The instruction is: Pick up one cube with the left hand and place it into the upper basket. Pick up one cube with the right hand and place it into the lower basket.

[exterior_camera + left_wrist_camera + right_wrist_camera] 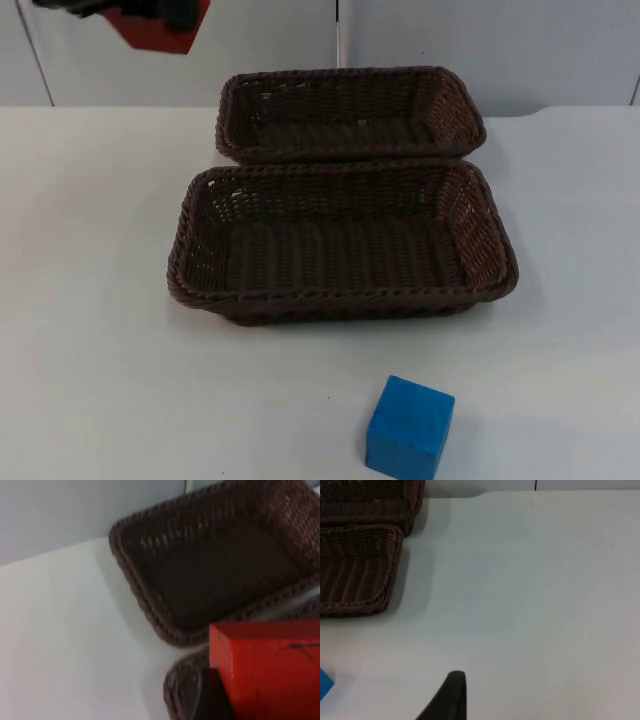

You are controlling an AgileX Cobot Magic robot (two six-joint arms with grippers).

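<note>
The left gripper (150, 15) pinches a red cube (267, 667), above both empty baskets' (350, 110) left ends; blue cube (409, 427) lies well apart. The right gripper is open.

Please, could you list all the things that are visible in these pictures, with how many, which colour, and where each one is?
Upper basket: one, dark brown wicker, at the far side of the table by the wall, nothing inside.
Lower basket: one, dark brown wicker, directly in front of the upper basket, nothing inside.
Red cube: one, red, held above the table beyond the upper basket's left corner.
Blue cube: one, blue, on the table in front of the lower basket.
Table: one, white.
Partition wall: one, grey, behind the table.
Left gripper: black, raised, shut on the red cube.
Right gripper fingertip: black, above bare table to the right of the baskets; the arm waits.
</note>
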